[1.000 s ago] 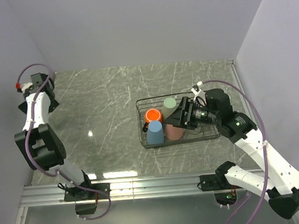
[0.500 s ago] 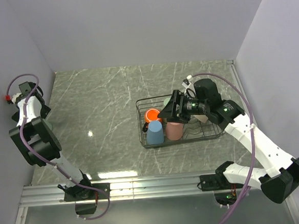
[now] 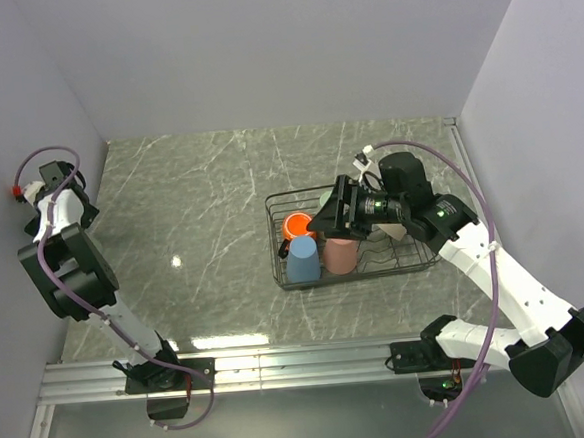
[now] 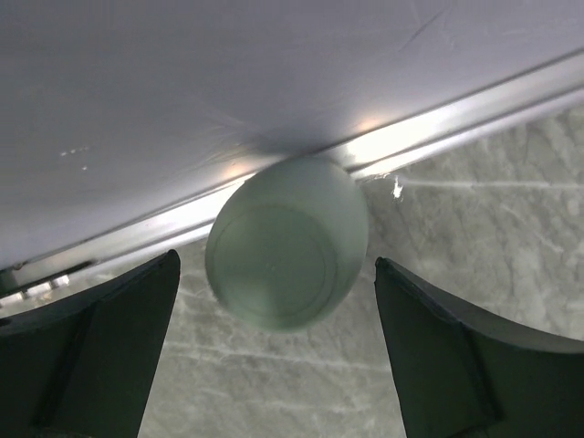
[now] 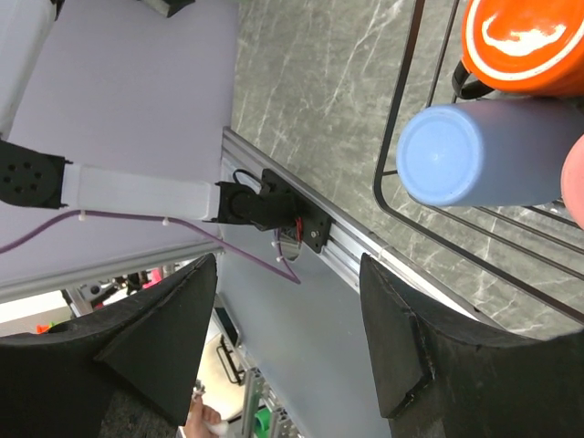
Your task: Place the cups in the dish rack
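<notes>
The dark wire dish rack (image 3: 272,242) stands right of centre. It holds the orange mug (image 3: 297,225), a blue cup (image 3: 302,262), a salmon-pink cup (image 3: 339,257) and a beige cup (image 3: 399,232). My right gripper (image 3: 324,220) hangs open and empty over the rack's back left; anything under it is hidden. Its wrist view shows the blue cup (image 5: 484,169), the orange mug (image 5: 529,41) and the rack wire (image 5: 401,196). My left gripper (image 3: 76,212) is at the left wall. It is open, with a pale green cup (image 4: 287,242) upright against the wall ahead between its fingers (image 4: 474,365), not touching them.
A metal strip (image 4: 474,119) runs along the foot of the left wall behind the green cup. The aluminium rail (image 3: 302,364) with both arm bases lies along the near edge. Walls close the left, back and right sides.
My left arm has swung out and down to the left wall. My right gripper has moved back and left over the rack, covering the pale green cup seen there earlier.
</notes>
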### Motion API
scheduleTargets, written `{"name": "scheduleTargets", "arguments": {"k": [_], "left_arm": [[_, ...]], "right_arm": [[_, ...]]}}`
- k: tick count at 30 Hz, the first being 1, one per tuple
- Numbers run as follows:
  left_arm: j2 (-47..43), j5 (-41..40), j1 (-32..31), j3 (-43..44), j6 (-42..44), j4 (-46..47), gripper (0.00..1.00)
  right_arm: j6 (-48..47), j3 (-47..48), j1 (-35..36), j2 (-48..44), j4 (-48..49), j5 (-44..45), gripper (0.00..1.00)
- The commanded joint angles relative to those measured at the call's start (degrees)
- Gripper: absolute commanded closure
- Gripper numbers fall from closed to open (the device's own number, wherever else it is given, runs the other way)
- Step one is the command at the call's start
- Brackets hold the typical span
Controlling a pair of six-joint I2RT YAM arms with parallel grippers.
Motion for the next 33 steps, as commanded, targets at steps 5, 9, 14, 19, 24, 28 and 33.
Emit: {"name": "scheduleTargets", "arguments": {"k": [5, 9, 14, 19, 24, 28, 33], "left_arm": [[-0.10, -5.28, 0.25, -1.37, -2.60, 8.27, 0.09], [1.30, -5.29, 0.25, -0.58, -2.60, 8.90, 0.13], [2.97, -4.41, 0.16, -0.23, -3.48, 8.19, 0.32], [2.45, -3.80, 0.16, -1.89, -3.13, 8.63, 0.49], [1.57, -1.69, 0.16, -3.31, -3.04, 8.20, 0.95], [-1.68, 3.83, -0.45, -2.26, -2.78, 6.27, 1.00], [-6.16, 11.05, -6.51, 1.35, -2.43, 2.84, 1.00]], "right_arm": [[-2.60, -0.46, -0.09, -0.27, -0.83, -0.91, 0.30], [-2.59, -0.72, -0.18, -0.18, -1.00, -0.73, 0.29], [-2.42, -1.25, -0.18, -0.45, -0.92, -0.47, 0.30], [-2.24, -1.77, -0.27, -0.97, -0.83, -0.29, 0.30], [-2.33, -2.04, -0.18, -1.24, -0.74, -0.03, 0.30], [-5.13, 1.72, -0.44, -0.63, -3.54, 2.07, 0.30], [-9.27, 8.15, -3.95, 0.61, -7.15, 2.96, 0.30]]}}
